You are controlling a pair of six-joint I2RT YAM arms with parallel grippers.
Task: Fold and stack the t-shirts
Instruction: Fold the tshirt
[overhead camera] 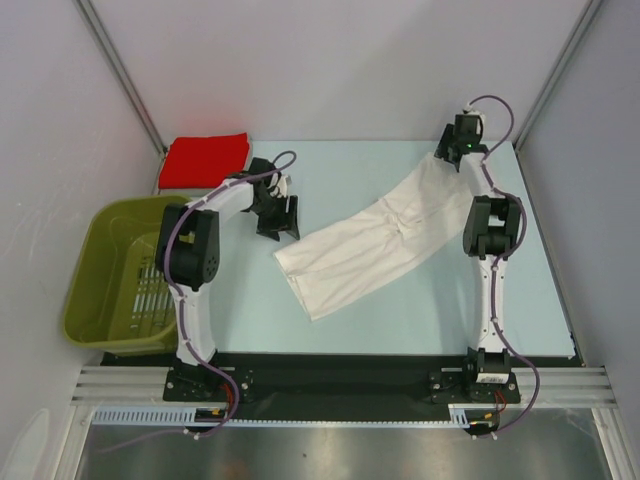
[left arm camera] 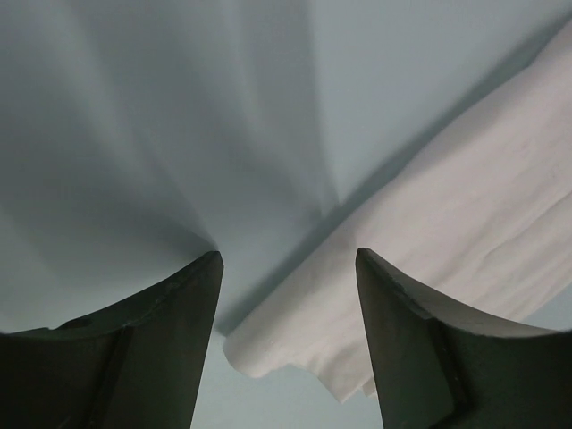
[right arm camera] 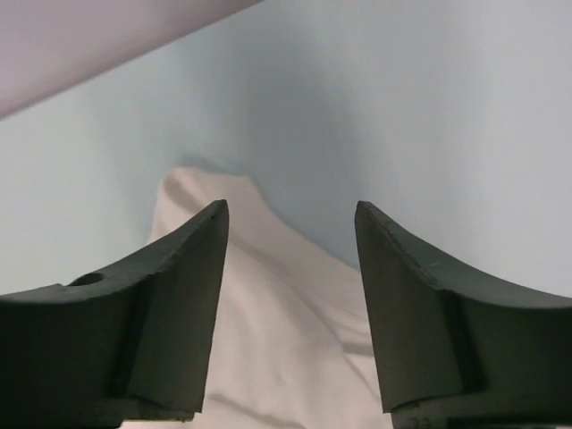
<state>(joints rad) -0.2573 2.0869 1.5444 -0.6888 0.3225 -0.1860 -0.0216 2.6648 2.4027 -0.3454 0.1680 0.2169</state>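
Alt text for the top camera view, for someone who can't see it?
A white t-shirt lies as a long rumpled strip diagonally across the table, with the left gripper beside its left end and the right gripper over its far-right end. A folded red t-shirt sits at the far-left corner, and a green basket stands at the left.

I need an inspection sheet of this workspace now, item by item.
Surface: light blue table top, no stains seen.
Job's things: white t-shirt folded into a long strip, diagonal at centre; red t-shirt folded at far left corner.
Clutter: olive-green basket at the left edge, nothing seen inside.
Grippers: left gripper open by the strip's near end; right gripper open over its far end; neither holds cloth.
Cables: purple cables along both arms, looping at the wrists.
Surroundings: pale walls, metal frame posts.
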